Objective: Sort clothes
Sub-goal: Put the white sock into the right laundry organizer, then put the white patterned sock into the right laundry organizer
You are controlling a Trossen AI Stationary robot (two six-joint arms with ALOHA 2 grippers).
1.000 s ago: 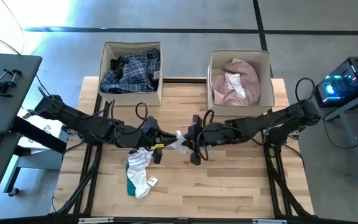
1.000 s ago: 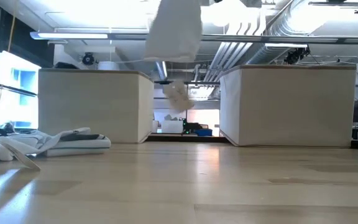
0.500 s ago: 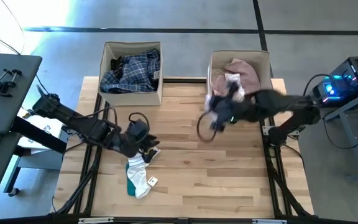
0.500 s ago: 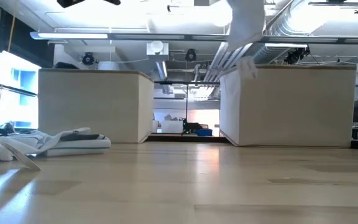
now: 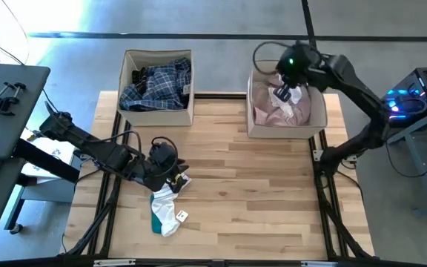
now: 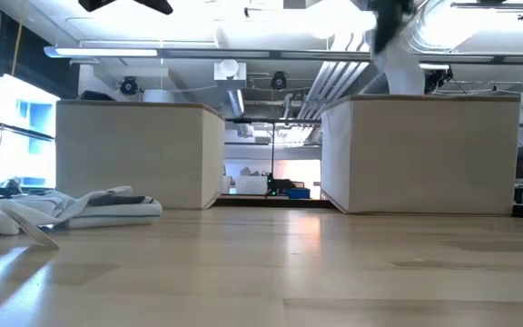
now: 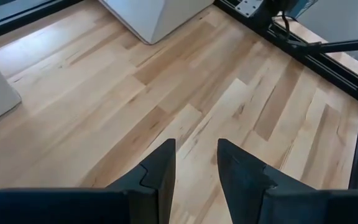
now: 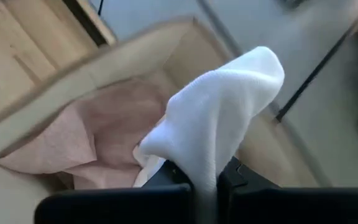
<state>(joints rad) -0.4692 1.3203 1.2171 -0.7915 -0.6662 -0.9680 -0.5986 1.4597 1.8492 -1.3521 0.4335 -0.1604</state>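
My right gripper [image 5: 288, 83] is shut on a white sock [image 8: 222, 106] above the right beige box [image 5: 250, 111], which holds the pale pink shirt [image 5: 291, 111]. In the low view the sock [image 6: 399, 68] hangs over that box's top edge. My left gripper [image 5: 178, 176] is open and empty [image 7: 196, 149] over bare wood. It stands just beyond the white and teal socks [image 5: 165, 209], which lie flat on the table. The blue-white plaid shirt [image 5: 158, 83] lies in the left box [image 5: 124, 81]. My right gripper pinches one end of the white sock [image 8: 204, 158] between its two fingers, which come from above, pointing down. The sock hangs below the fingers, lifted clear over the pink shirt in the right box.
The two beige boxes stand side by side at the table's far edge with a gap between them [image 6: 271, 182]. Bare wood lies between the arms and toward the near edge [image 5: 258, 200]. A dark shelf [image 5: 6, 96] stands beyond the table's left edge.
My right gripper has gone up and toward the far right, from the table's middle to above the right box. It has carried the white sock, which is lifted clear. My left gripper has drawn back a little toward the table's left.
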